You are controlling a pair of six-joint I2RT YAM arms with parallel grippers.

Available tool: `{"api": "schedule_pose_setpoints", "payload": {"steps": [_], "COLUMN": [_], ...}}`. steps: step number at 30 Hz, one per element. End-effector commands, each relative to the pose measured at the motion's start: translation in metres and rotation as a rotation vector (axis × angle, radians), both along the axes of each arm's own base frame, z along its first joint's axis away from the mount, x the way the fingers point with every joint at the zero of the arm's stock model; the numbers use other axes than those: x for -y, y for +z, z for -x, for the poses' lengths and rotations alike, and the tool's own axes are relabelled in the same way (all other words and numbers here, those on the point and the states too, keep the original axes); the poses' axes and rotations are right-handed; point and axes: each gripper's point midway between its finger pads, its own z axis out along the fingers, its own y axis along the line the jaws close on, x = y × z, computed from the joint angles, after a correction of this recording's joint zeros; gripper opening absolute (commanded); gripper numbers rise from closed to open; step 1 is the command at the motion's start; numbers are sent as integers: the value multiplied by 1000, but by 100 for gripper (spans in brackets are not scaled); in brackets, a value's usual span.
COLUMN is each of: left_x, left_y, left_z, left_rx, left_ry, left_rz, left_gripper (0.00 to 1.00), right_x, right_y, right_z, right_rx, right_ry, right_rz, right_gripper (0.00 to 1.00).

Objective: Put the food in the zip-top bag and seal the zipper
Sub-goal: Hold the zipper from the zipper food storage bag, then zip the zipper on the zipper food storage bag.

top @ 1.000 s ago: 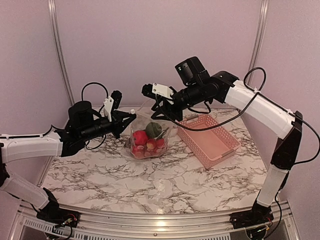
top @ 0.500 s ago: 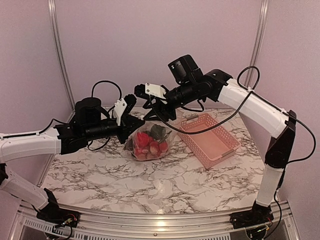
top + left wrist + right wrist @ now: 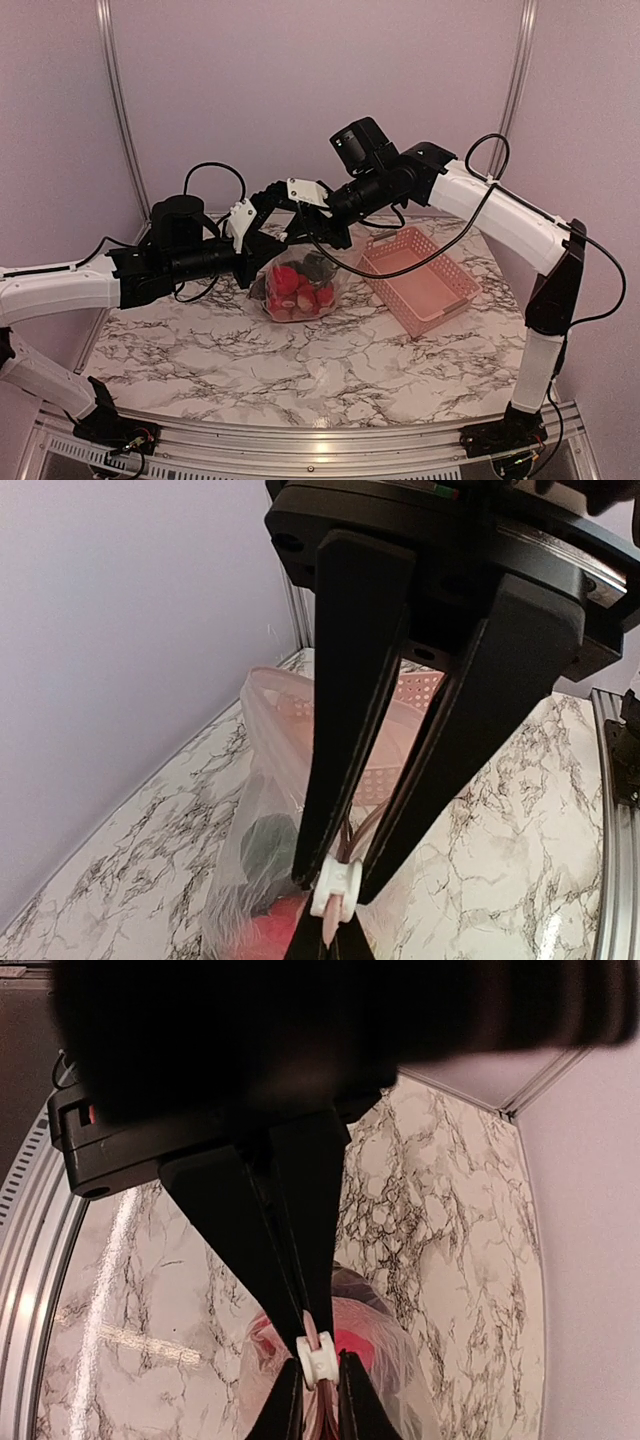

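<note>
Starting at the very tips of the left gripper (image 3: 338,892): pressed together, pinching the zipper (image 3: 347,848) right at the ends, with a thin pinkish strip of plastic squeezed in between. Same deal over at the right gripper (image 3: 318,1360): down to a sliver and closing on the white zipper slider, coming in from the opposite side by the look of the top view. From above, both parked close together up in the air, right over the load.

Moving outward: hanging below the two grippers, the zip-top bag (image 3: 262,290), clear and crinkly, bulging with the food (image 3: 290,285). Mostly red pieces, plus something dark green near the top. Bottom either resting on the marble table (image 3: 350,370) or just off it, can't tell which. Just beside it on the right, the pink basket (image 3: 425,285).

Progress-wise: loading looks done, going by all the visible food sitting inside the plastic. Left to do, or maybe halfway through already: the sealing. Can't make out from any view whether pressed shut along the whole length or only at the one pinched spot. Probably worth running a pinch along the strip end to end before calling it finished
</note>
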Motion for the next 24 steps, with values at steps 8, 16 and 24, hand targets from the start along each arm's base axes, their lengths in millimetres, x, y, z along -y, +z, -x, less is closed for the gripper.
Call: {"api": "schedule_pose_setpoints", "payload": {"steps": [8,16,24], "left_x": [-9,-30,-52], "left_y": [19,23,24], "left_z": [-1,-6,-11], "left_rx": [48,56,58], "left_ry": [34,89,144], "left_rz": [23,37,41], "left_gripper": [0,0,0], "right_x": [10,38,67], "right_y": [5,-3,-15], "right_z": [-10,-46,-74], "right_rx": [24,26,12], "right_ry": [-32,-137,-220], "right_rz": [14,51,89], "right_gripper": [2,1,0]}}
